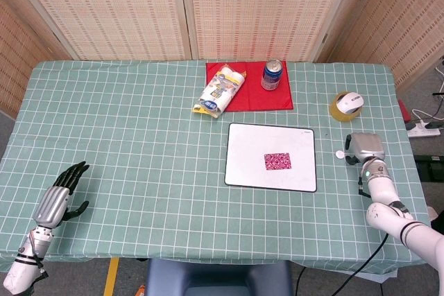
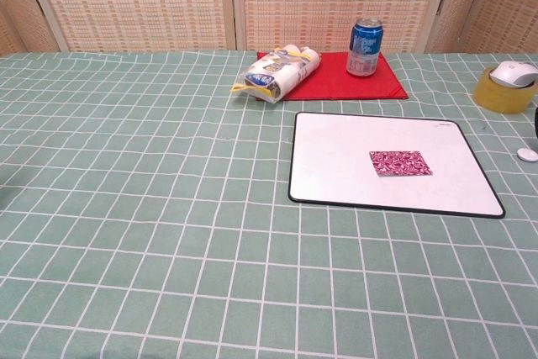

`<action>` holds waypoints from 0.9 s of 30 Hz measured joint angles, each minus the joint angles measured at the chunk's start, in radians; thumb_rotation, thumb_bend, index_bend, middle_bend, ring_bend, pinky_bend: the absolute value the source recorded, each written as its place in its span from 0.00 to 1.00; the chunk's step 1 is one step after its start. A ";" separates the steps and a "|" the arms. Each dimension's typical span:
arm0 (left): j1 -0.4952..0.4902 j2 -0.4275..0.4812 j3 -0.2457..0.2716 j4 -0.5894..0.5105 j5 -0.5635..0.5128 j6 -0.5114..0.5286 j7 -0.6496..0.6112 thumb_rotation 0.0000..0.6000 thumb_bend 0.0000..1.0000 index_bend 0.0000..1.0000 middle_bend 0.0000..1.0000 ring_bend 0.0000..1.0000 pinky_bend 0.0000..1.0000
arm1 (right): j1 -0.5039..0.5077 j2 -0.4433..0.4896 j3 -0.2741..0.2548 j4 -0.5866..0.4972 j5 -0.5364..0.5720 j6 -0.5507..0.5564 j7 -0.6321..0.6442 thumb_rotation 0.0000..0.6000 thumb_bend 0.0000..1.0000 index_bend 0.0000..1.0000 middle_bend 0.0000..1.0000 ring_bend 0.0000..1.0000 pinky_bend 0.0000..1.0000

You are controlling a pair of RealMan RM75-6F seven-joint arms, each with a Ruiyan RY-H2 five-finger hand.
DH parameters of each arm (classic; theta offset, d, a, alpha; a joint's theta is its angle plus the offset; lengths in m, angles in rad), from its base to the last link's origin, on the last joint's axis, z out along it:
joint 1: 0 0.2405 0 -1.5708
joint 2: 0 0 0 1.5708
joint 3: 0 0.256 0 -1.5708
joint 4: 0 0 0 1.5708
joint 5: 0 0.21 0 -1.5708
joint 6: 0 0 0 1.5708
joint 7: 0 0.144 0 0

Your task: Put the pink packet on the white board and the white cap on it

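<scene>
Pink patterned packet [image 1: 277, 161] — white board [image 1: 247, 150], seemingly black-edged — green checked tablecloth [image 1: 139, 136].

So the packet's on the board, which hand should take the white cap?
Right. The right hand sits just beside the white cap, while the left hand hovers at the table's left side.

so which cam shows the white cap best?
Chest view: the white cap lies unobstructed on the cloth, right of the white board. In head view the cap is a tiny dot beside the right hand.
</scene>
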 measured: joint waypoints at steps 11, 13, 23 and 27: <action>-0.001 0.002 0.000 -0.004 -0.002 -0.004 0.001 1.00 0.28 0.00 0.00 0.00 0.11 | -0.002 -0.005 0.001 0.004 0.011 -0.010 -0.012 1.00 0.36 0.43 1.00 1.00 1.00; -0.001 0.002 0.000 -0.004 -0.002 -0.005 0.001 1.00 0.28 0.00 0.00 0.00 0.11 | -0.001 -0.013 0.000 0.013 0.013 -0.015 -0.016 1.00 0.36 0.43 1.00 1.00 1.00; -0.001 -0.004 -0.003 0.007 -0.003 0.001 0.019 1.00 0.28 0.00 0.00 0.00 0.11 | 0.005 -0.027 0.009 0.030 0.011 -0.026 -0.013 1.00 0.36 0.42 1.00 1.00 1.00; -0.001 -0.006 -0.005 0.010 -0.005 0.003 0.024 1.00 0.28 0.00 0.00 0.00 0.11 | 0.006 -0.032 0.008 0.041 0.014 -0.033 -0.016 1.00 0.35 0.42 1.00 1.00 1.00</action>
